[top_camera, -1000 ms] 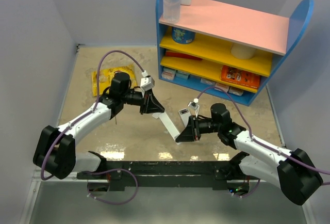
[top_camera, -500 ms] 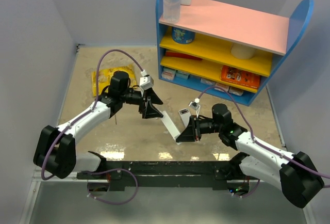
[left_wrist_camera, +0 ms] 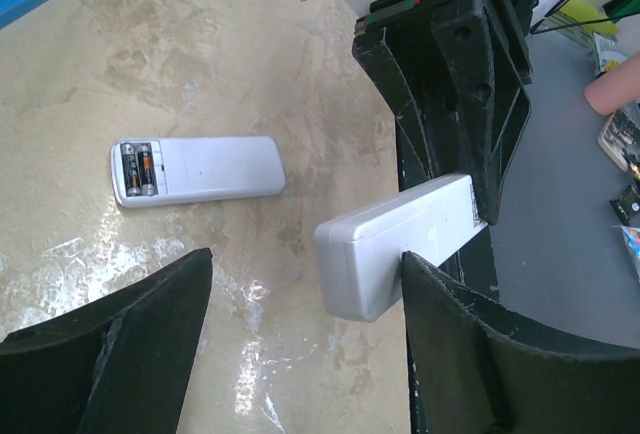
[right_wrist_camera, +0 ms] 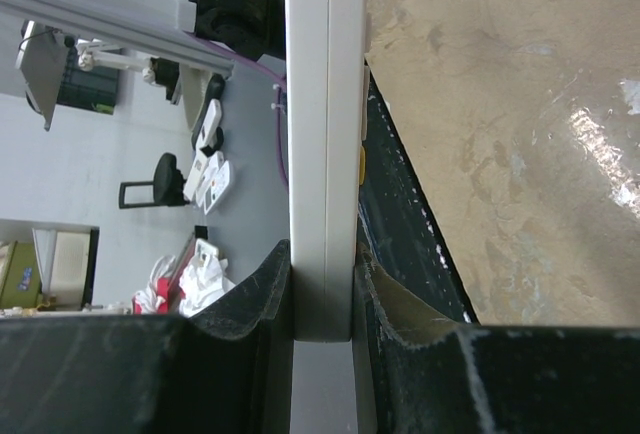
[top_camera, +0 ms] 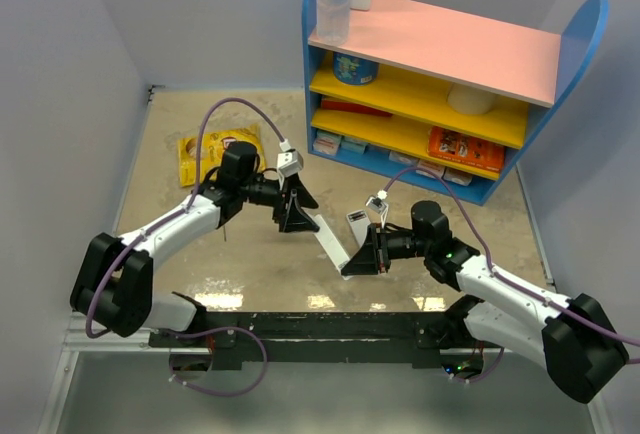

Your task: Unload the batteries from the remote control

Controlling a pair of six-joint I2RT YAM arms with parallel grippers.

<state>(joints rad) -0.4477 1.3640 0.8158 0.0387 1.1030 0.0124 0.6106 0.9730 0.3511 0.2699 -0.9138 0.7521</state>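
Observation:
The remote control (top_camera: 330, 242) is a slim white bar held off the table at a slant. My right gripper (top_camera: 358, 259) is shut on its near end. In the right wrist view the bar (right_wrist_camera: 325, 154) stands edge-on, pinched between both pads (right_wrist_camera: 322, 254). My left gripper (top_camera: 299, 209) is open around the far end. In the left wrist view that plain white end (left_wrist_camera: 400, 244) lies between the spread fingers (left_wrist_camera: 305, 264), close to the right one. The batteries of this remote are hidden.
A wider white slab device (left_wrist_camera: 195, 169) lies on the table beyond, with two dark-and-orange cells (left_wrist_camera: 140, 169) in its open slot. A blue shelf unit (top_camera: 440, 44) stands at the back right, a yellow bag (top_camera: 205, 149) at the back left.
My left gripper has opened off the remote's far end and shifted slightly down. The right gripper and the remote have stayed in place.

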